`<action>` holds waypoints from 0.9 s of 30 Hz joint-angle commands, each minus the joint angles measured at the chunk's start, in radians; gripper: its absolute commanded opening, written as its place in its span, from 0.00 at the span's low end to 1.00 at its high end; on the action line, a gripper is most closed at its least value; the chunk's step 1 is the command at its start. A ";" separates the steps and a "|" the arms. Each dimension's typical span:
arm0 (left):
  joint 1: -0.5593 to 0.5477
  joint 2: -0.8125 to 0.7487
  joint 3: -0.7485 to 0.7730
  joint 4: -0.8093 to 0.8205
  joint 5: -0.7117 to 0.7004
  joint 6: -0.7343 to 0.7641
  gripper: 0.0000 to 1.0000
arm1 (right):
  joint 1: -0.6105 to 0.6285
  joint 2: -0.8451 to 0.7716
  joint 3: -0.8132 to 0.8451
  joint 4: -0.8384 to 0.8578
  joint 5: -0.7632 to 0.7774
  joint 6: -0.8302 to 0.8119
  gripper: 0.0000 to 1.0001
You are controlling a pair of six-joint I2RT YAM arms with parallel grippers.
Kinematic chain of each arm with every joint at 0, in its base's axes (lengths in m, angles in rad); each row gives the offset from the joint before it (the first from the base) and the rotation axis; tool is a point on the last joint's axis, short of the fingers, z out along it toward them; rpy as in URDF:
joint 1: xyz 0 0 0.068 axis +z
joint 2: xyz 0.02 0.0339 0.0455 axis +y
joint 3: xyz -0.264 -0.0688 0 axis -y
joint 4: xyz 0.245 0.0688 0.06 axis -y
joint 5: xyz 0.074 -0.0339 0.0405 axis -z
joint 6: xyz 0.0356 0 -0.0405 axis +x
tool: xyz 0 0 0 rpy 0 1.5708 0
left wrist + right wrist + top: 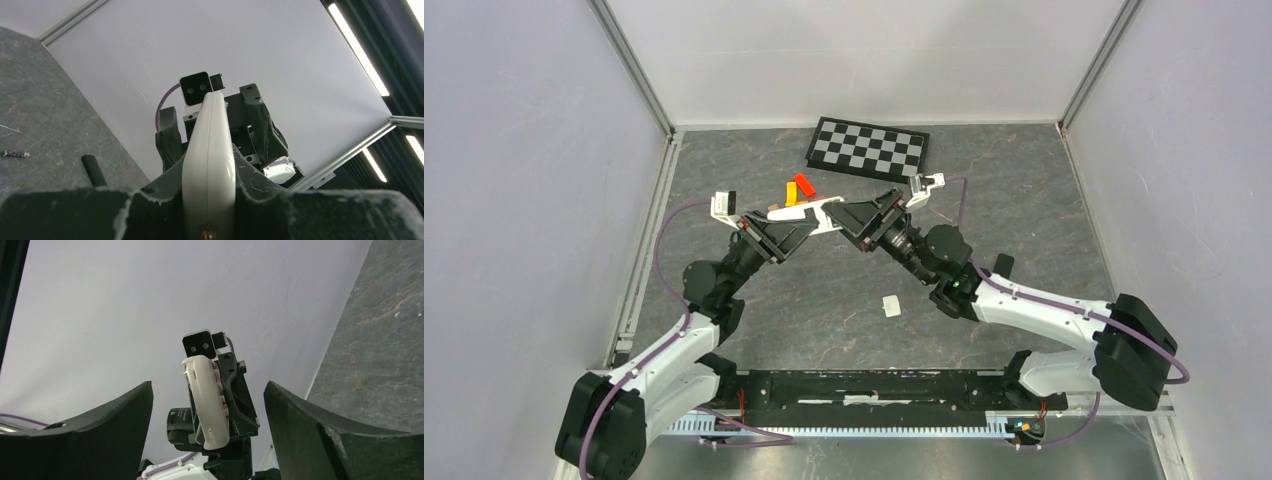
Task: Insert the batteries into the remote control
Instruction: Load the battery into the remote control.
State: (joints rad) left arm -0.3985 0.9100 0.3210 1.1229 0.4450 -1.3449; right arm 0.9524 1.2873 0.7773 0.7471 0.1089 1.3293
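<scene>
We count two arms, one checkered board point(869, 148) at the far side, one white remote point(210, 150), one yellow block point(791, 193), one red block point(804, 185), one small white piece point(891, 306) and one tiny battery point(15, 154). The left claw point(796, 228) pinches the remote up above the grey table point(1024, 200). The right claw point(854, 216) is spread wide at the remote's end and holds nothing. The blocks sit just behind the claws. The battery lies on the table, apart from the remote.

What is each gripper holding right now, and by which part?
The left gripper clamps the white remote at one end, the rest jutting toward the right gripper, which is open and holds nothing.
</scene>
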 commanded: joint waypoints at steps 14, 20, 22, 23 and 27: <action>0.004 0.002 0.030 -0.005 -0.027 -0.036 0.02 | -0.033 -0.044 0.006 -0.019 -0.043 -0.158 0.67; 0.004 -0.006 0.036 -0.005 -0.011 -0.022 0.02 | -0.035 -0.014 0.025 -0.035 -0.063 -0.156 0.45; 0.004 -0.012 0.036 -0.007 -0.009 -0.016 0.02 | -0.038 -0.012 0.027 -0.047 -0.061 -0.153 0.36; 0.005 -0.015 0.036 -0.011 -0.011 -0.013 0.02 | -0.038 -0.012 0.025 -0.050 -0.060 -0.150 0.29; 0.005 -0.021 0.038 -0.018 -0.011 -0.005 0.02 | -0.038 -0.012 0.012 -0.047 -0.064 -0.138 0.14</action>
State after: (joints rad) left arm -0.3950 0.9073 0.3225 1.0637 0.4255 -1.3705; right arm 0.9195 1.2720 0.7631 0.7109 0.0566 1.1873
